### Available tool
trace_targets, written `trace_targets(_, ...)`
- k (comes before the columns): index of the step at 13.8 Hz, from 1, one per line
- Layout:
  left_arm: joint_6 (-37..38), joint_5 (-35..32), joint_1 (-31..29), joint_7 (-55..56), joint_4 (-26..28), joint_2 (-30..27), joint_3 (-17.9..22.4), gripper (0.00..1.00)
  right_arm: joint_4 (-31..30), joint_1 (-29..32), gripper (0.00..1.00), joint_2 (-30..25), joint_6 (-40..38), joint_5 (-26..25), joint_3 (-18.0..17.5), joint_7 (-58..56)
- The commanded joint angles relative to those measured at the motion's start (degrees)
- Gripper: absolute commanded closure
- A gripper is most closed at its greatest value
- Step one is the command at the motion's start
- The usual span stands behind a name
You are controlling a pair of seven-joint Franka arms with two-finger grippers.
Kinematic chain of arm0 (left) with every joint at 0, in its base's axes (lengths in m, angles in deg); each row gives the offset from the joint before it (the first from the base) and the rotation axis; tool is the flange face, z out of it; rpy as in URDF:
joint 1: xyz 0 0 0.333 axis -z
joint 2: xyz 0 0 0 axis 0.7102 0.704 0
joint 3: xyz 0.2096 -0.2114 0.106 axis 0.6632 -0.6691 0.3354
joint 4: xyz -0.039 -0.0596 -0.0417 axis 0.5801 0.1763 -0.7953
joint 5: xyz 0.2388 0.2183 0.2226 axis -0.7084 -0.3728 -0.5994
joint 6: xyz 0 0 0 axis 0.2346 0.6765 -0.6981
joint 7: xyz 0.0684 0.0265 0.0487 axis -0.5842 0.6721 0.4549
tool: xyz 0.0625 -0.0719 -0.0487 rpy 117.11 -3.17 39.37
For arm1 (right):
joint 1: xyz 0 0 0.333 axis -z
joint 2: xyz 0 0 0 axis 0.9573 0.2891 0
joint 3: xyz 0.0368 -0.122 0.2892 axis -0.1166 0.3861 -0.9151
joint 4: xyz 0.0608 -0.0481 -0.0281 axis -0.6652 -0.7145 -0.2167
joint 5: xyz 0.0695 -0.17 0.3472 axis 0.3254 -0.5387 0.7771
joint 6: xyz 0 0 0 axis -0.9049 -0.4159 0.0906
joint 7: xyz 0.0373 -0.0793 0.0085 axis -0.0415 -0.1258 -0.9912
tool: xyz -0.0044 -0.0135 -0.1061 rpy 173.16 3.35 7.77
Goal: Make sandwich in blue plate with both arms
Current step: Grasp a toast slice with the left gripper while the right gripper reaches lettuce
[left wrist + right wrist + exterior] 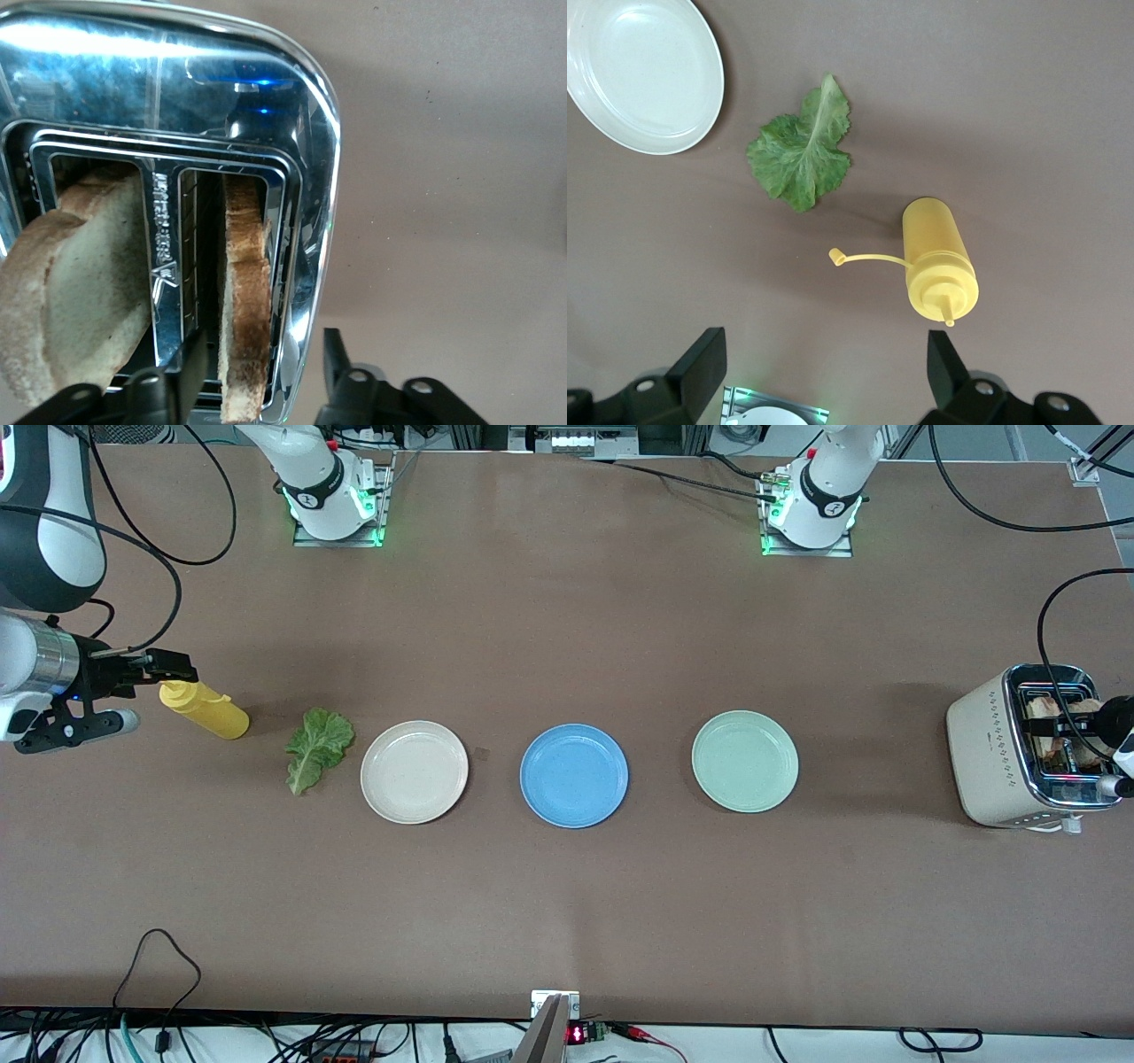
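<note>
Three plates on brown table (pixel 567 921); cables along table edges.

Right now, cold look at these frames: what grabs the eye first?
The row of three plates: beige plate, blue plate mid-table, mint-green plate, all bare. At the left arm's end, the left tool straddles a toast slice standing in the toaster. At the right arm's end, the open right tool hangs over the yellow sauce bottle, with a lettuce leaf beside the beige plate.
</note>
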Motion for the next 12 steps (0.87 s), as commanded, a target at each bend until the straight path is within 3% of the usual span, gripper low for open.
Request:
trace_targets(1, 1.08, -0.21, -0.93, -3.29, -1.14, 0.81, -0.42, 0.49, 0.72, 0.35, 0.0, 0.24, -0.98, 0.09, -0.26, -0.12)
trace_targets(7, 1.17, -0.21, -0.93, -3.39, -1.14, 1.25, -0.42, 0.59, 0.72, 0.27, 0.0, 0.24, -0.98, 0.09, -0.26, 0.58)
trace_targets(10, 2.4, -0.21, -0.93, -3.48, -1.32, 1.16, -0.42, 0.78, 0.72, 0.18, 0.0, 0.24, -0.98, 0.17, -0.26, 1.02)
trace_targets(12, 2.31, -0.04, -1.01, -4.09, -1.49, 1.16, -0.42, 0.83, 0.37, 0.53, 0.0, 0.42, -0.72, 0.35, -0.26, 1.02)
